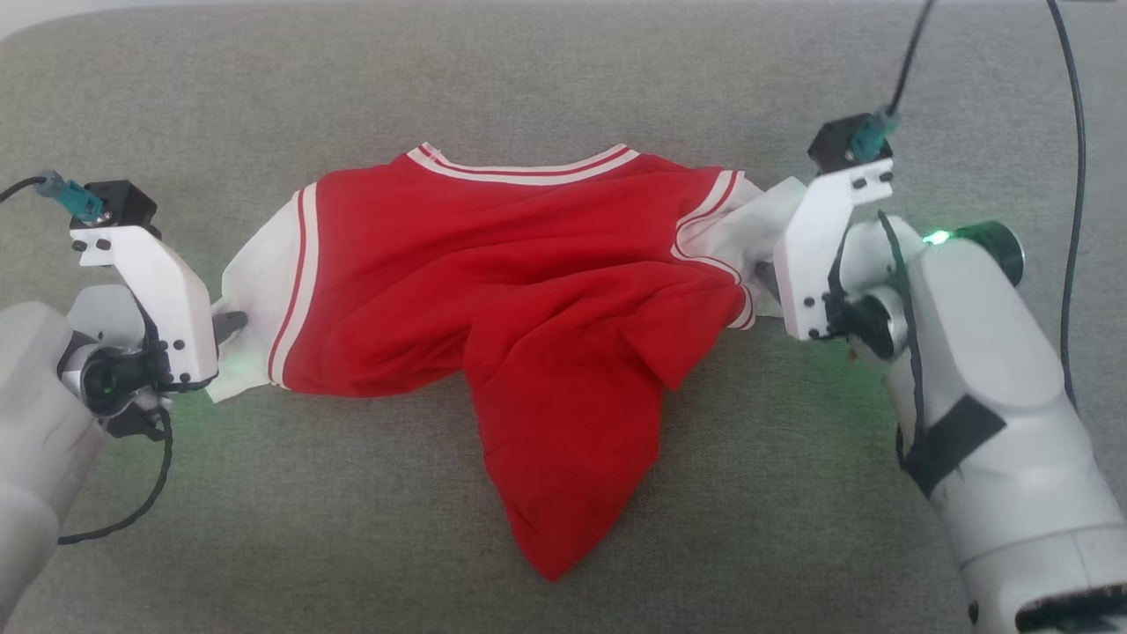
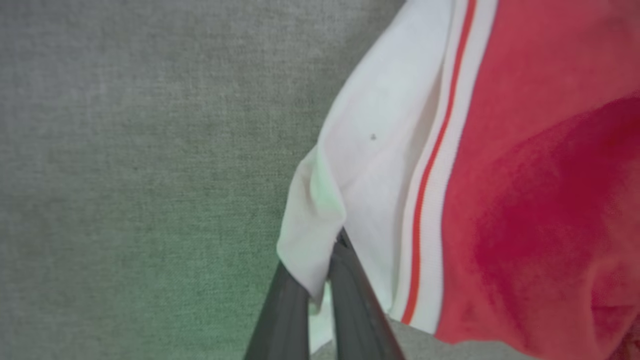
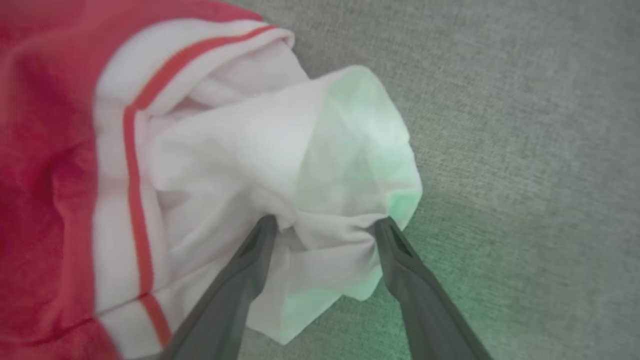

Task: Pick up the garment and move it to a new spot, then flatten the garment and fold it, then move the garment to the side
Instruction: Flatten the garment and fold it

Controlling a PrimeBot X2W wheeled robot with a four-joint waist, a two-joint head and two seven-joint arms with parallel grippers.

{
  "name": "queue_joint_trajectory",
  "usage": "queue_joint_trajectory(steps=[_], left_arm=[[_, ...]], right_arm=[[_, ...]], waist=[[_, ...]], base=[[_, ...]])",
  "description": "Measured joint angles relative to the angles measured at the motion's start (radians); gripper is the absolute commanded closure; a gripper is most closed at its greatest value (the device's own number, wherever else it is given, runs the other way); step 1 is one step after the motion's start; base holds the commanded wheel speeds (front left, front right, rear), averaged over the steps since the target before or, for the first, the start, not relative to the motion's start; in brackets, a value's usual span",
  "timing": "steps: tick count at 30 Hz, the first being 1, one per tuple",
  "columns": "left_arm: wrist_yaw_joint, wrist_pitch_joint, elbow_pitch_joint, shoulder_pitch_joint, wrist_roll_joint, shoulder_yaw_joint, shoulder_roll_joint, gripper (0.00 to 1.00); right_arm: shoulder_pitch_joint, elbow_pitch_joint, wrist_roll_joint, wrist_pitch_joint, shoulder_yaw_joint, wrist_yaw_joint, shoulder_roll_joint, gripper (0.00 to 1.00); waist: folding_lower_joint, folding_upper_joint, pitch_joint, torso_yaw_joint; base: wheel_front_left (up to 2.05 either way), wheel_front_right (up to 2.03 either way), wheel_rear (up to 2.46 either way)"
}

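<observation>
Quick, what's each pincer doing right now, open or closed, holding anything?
Left pincer: closed, holding the garment by its white sleeve.
Right pincer: open, straddling the other sleeve.

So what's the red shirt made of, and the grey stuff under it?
The garment looks like soft, matte knit cloth, maybe cotton: it creases and drapes limply. The grey surface looks like woven fabric, matte, with a fine weave texture showing up close.

White arms (image 1: 995, 396); black cables (image 1: 1079, 176); teal plugs (image 1: 77, 199); dark fingers (image 3: 425, 300).
</observation>
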Motion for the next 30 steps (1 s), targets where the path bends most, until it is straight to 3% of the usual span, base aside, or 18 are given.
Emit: queue_joint_trajectory(steps=[1,2,16,30], left_arm=[[0.0,0.0,0.002,-0.002,-0.007,0.0,-0.002,1.0],[0.0,-0.002,0.004,-0.003,-0.008,-0.002,-0.003,1.0],[0.0,-0.093,0.074,-0.132,-0.031,0.023,-0.006,1.0],[0.0,-0.195,0.102,-0.36,0.055,0.024,-0.007,1.0]], right_arm=[[-0.012,0.012,0.003,0.016,0.01,0.0,0.0,0.43],[-0.02,0.019,0.006,0.02,0.022,0.0,-0.001,1.0],[-0.101,-0.021,0.094,-0.161,0.058,0.0,-0.046,1.0],[-0.287,-0.053,0.177,-0.329,0.114,0.0,-0.062,1.0]], waist=[[0.0,0.0,0.002,0.003],[0.0,0.0,0.003,0.005],[0.0,-0.0001,-0.052,-0.004],[0.0,0.0,-0.162,-0.053]], base=[[0.0,0.0,0.0],[0.0,0.0,0.0],[0.0,0.0,0.0],[0.0,0.0,0.0]])
